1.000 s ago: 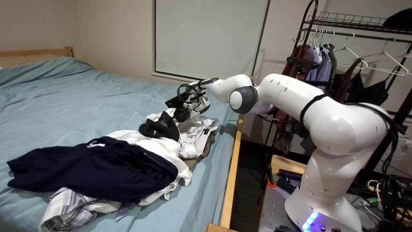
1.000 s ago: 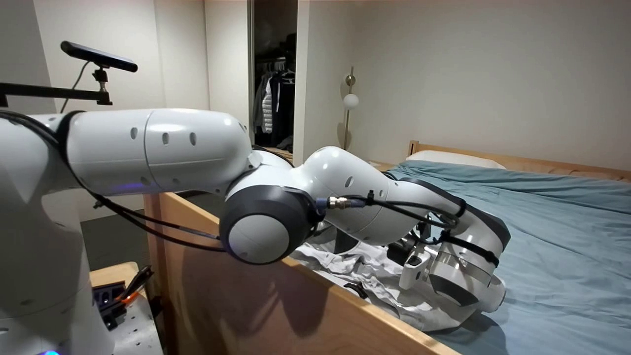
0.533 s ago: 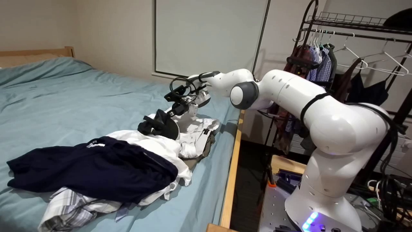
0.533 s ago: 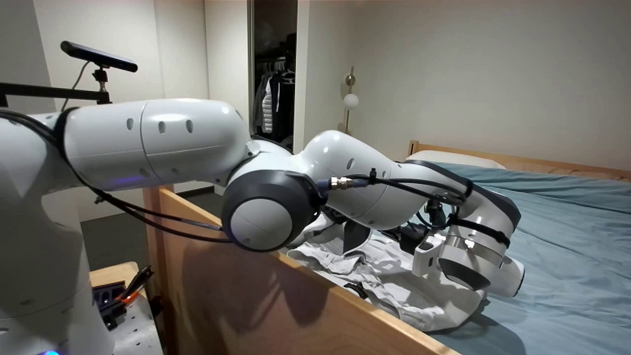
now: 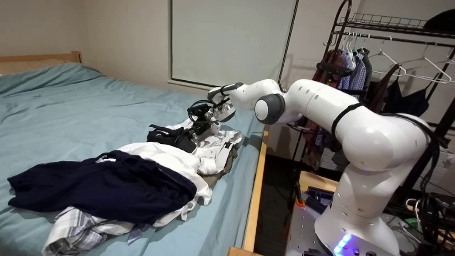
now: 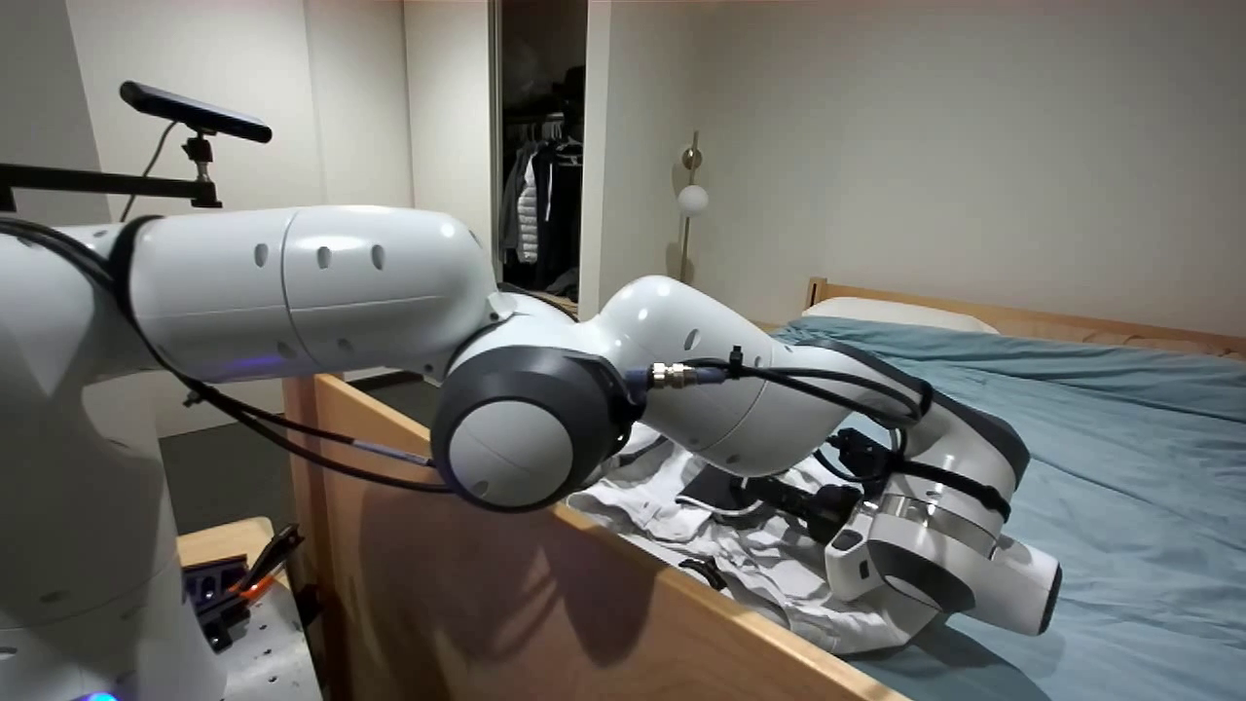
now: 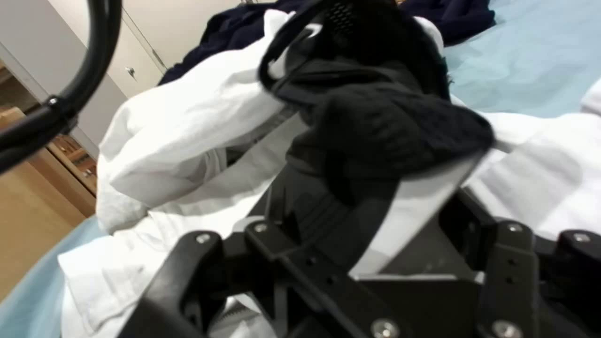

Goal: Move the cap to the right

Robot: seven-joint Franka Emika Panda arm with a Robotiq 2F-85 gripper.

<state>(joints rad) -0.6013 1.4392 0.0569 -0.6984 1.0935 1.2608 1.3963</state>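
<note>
Cap (image 5: 170, 138) on white clothing (image 5: 213, 154), inward of bed edge (image 5: 256, 179); pincer (image 7: 371, 199) spread wide, gripping nothing. Placement probably complete; withdrawal outstanding.

Counted on the bed (image 5: 81, 121) were one black cap (image 7: 371, 126), one navy garment (image 5: 103, 181) and one plaid garment (image 5: 76, 227) — the remaining, mostly white garments (image 5: 160, 154) overlap and cannot be counted with certainty. Beside the bed were noted one robot arm (image 5: 316, 105), with one gripper (image 7: 371, 202) above the bed, and one metal tabletop (image 5: 300, 227). Elsewhere off the bed were one clothes rack (image 5: 394, 29) and one wall lamp (image 6: 692, 200) — hanging garments (image 5: 355, 74), several, overlap too closely for an exact count.
</note>
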